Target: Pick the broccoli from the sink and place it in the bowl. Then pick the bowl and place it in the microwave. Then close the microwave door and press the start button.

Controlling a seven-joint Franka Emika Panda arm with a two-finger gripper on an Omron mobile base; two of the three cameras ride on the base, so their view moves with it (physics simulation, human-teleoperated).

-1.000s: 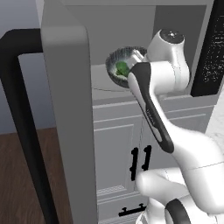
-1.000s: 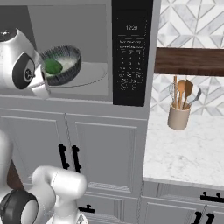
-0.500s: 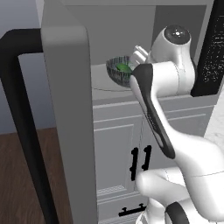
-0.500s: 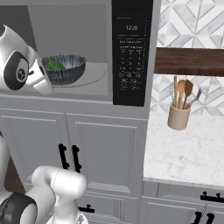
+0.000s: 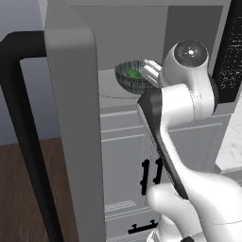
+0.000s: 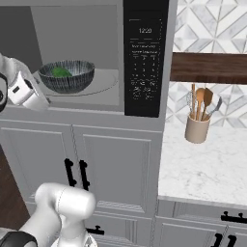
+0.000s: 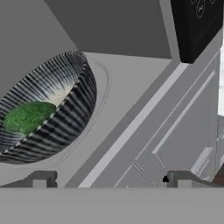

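The round, dark-striped bowl (image 6: 66, 75) is sitting upright on the pale microwave (image 6: 103, 84) turntable, cradling the lumpy green broccoli (image 7: 27, 117) – the gripper (image 7: 111, 179) is hanging wide apart, empty, just outside

a kitchen — built-in microwave (image 6: 96, 58), grey cabinets (image 6: 116, 169), marble counter (image 6: 202, 164).

The microwave (image 6: 77, 53) cavity is standing open at the front, its mouth unblocked. Inside, the bowl (image 6: 66, 75) is sitting on the turntable's left part, leaving bare floor to its right and free height above. The microwave door (image 5: 73, 132) is swinging wide at the left, its black handle (image 5: 26, 137) jutting outward. The tool (image 7: 109, 178), jaws spread wide, is hanging just outside the opening, apart from the bowl.
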